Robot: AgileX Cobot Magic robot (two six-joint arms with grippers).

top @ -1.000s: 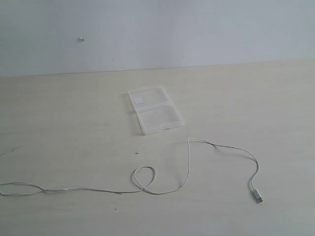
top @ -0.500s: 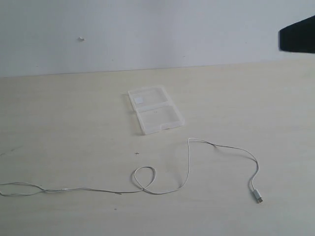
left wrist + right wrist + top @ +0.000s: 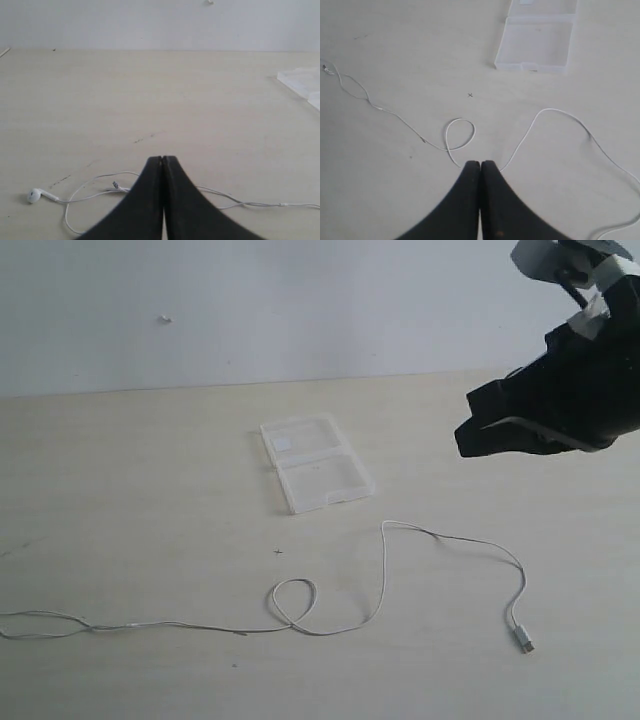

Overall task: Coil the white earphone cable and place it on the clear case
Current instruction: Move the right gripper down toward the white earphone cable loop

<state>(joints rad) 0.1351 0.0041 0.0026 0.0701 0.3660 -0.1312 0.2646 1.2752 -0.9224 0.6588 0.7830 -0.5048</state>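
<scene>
The white earphone cable lies strung along the near part of the table, with a small loop in its middle and the silver-tipped plug at the right end. One earbud shows in the left wrist view. The clear case lies flat and opened out behind the cable. My right gripper hangs high at the upper right, shut and empty; its wrist view looks down on the loop and the case. My left gripper is shut and empty above the cable's earbud end, and out of the exterior view.
A pale wooden table runs back to a plain white wall. A tiny dark mark lies between the case and the loop. A corner of the case shows in the left wrist view.
My right arm has come into the exterior view from the upper right and moved down and leftward. The cable and the case have not moved.
</scene>
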